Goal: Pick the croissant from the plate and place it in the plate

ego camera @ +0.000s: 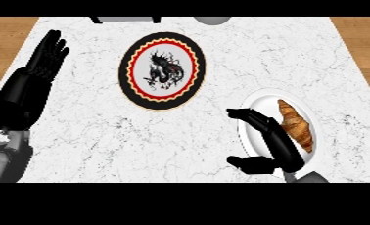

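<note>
**Operator:** Report the finger state on the right side first.

**Technician:** The right hand's fingers (247, 116) are extended and spread away from the thumb (245, 163); nothing is enclosed between them. The fingertips point toward the upper left of the frame. The black right hand (278, 146) overlaps the left part of the plain white round plate (266, 102), in the lower right of the frame. Whether the hand touches that plate cannot be determined. A short length of grey forearm (311, 177) enters at the lower edge.

**Operator:** Location of the item to be moved?

**Technician:** The golden-brown crescent croissant (296, 123) lies on the white plate, just to the right of the right hand, its long axis running from upper left to lower right. It is not gripped.

**Operator:** And the left side?

**Technician:** The left hand's fingers (52, 40) are straight and point up the frame. The black left hand (43, 60) rests open at the upper left, holding nothing.

**Operator:** Remaining items?

**Technician:** The black-rimmed round plate with red and yellow rings and a dark central motif (162, 36) sits in the upper centre, well apart from both hands and carrying nothing. All items stand on the white marble-patterned counter (86, 131). Brown wooden surface (14, 28) shows at both upper corners. A dark object (127, 19) and a grey rounded object (212, 20) are cut off by the top edge; neither can be identified
</note>
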Robot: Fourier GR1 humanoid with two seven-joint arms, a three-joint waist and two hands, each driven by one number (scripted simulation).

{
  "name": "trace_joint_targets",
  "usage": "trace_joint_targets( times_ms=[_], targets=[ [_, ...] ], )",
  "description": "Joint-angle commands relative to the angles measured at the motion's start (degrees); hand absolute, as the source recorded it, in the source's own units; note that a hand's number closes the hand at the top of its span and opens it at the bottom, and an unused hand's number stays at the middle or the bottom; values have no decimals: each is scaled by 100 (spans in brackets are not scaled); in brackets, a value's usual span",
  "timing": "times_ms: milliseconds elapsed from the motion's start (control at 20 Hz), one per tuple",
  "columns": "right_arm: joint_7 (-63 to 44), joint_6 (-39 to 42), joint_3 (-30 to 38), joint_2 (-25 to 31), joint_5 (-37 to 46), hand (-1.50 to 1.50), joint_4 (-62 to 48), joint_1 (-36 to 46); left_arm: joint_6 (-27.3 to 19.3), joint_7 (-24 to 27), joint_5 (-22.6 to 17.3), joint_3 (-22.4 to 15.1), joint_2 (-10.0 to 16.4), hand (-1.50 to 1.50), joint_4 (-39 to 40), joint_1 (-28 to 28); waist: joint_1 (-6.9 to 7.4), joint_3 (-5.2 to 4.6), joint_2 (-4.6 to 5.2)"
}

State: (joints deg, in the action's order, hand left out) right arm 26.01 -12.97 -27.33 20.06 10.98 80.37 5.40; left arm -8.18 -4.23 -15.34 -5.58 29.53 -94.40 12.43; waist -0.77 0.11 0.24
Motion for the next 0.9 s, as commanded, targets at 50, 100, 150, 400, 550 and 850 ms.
trace_joint_targets(
  times_ms=[50,100,150,400,550,850],
  targets=[
    [829,-226,383,217,46,-150,404,-595,301,353,92,198,-132,0,354,4,32,-11,-28],
    [583,-145,482,443,158,-150,647,-478,304,-122,-51,264,-69,0,176,270,30,-11,-33],
    [-353,-257,380,351,512,-150,846,-94,132,130,196,60,-328,0,345,310,27,-15,-31],
    [-2122,119,344,1416,1526,-150,1518,75,124,43,217,75,-228,0,250,167,-4,-42,-66],
    [-3235,692,214,1884,2003,-150,1758,126,68,-78,240,100,-230,0,323,309,-48,-51,-74],
    [-4880,2471,-134,2630,2120,-150,2387,190,168,54,235,141,-254,0,436,219,-16,-45,-55]
  ],
)
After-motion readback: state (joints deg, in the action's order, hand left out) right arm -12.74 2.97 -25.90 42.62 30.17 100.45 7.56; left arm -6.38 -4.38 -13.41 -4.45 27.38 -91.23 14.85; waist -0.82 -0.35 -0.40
